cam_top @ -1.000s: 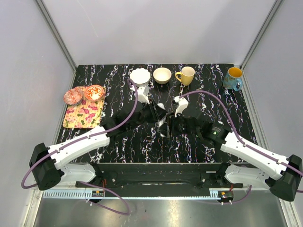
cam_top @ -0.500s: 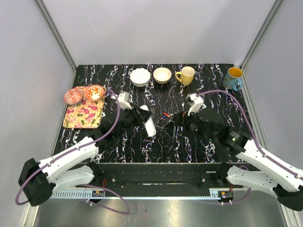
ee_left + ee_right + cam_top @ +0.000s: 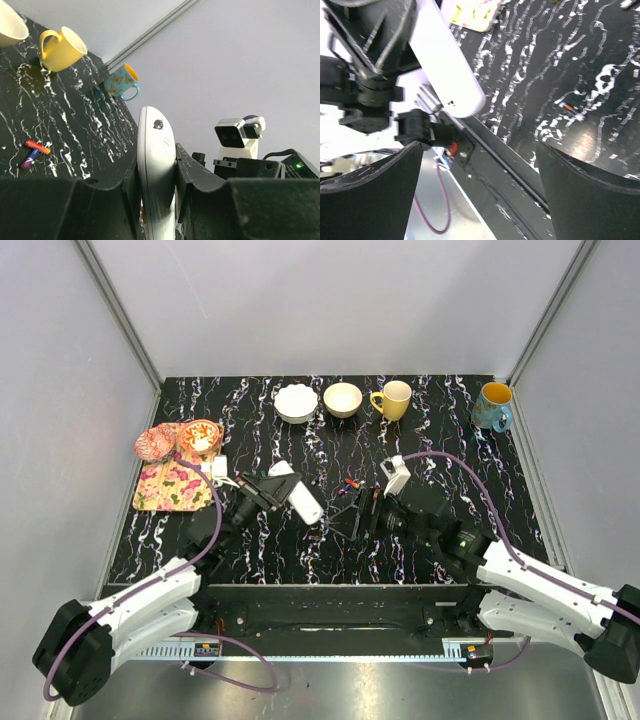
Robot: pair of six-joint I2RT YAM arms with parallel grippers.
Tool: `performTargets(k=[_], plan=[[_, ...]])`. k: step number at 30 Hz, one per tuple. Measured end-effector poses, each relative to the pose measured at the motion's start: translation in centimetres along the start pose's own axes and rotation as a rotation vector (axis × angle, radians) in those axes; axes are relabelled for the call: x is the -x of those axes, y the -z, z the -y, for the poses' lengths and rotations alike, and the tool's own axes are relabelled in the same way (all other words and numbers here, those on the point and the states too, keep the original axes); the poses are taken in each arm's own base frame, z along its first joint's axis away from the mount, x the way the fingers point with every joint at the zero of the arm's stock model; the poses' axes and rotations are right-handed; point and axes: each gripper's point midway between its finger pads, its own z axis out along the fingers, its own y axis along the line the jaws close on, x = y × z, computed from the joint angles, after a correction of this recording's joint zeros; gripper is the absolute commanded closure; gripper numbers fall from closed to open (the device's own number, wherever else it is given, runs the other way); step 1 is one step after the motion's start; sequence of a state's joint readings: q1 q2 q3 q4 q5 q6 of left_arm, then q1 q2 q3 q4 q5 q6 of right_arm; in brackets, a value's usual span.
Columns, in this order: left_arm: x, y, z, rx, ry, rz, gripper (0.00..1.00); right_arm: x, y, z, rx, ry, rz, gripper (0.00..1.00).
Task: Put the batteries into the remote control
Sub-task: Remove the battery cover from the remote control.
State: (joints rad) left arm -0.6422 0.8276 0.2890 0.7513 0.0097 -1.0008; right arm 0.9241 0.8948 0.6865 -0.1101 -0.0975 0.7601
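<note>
Left gripper [image 3: 280, 488] is clamped on the remote control [image 3: 303, 506], holding it off the table left of centre. The free end points right and near. Right gripper [image 3: 362, 514] has its jaws spread wide with nothing between them. It sits just right of the remote, not touching it.

The batteries [image 3: 350, 483] lie loose on the table between the two grippers, a bit farther back. There are red-orange and dark ones in a small cluster. One more small cylinder [image 3: 570, 110] lies alone on the near side, below the remote's tip.

Surroundings:
- Far edge, left to right: white bowl [image 3: 296, 402], tan bowl [image 3: 343, 399], yellow mug [image 3: 393, 399], blue mug [image 3: 493, 406]. All are well apart from the work area.
- Left side: floral tray [image 3: 170, 487], with two small red patterned dishes [image 3: 200, 435] at its far end.

Hard to make out:
- In the left wrist view the fingers [image 3: 192, 175] cover the remote's lower part.
- Can't tell which face has the battery bay, or whether it's open.
- The batteries are too small from above to count reliably.
</note>
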Motion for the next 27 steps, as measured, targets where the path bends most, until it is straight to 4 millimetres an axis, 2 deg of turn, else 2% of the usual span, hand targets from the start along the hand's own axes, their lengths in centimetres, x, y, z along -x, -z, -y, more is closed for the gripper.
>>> performTargets(k=[6,10,18,27], plan=[[0.4,0.2,0.4,-0.040,-0.033,0.053,1.00,1.6,-0.7,-2.3,0.136,-0.158,0.104,0.03],[0.2,0.4,0.7,-0.025,-0.082,0.080,1.00,2.7,-1.4,-3.5,0.190,-0.214,0.141,0.09],[0.5,0.6,-1.0,0.084,-0.176,0.137,1.00,2.7,-4.0,-3.5,0.207,-0.314,0.132,0.18],[1.1,0.9,-2.4,0.159,-0.245,0.179,1.00,2.7,-4.8,-4.1,0.246,-0.374,0.121,0.21]])
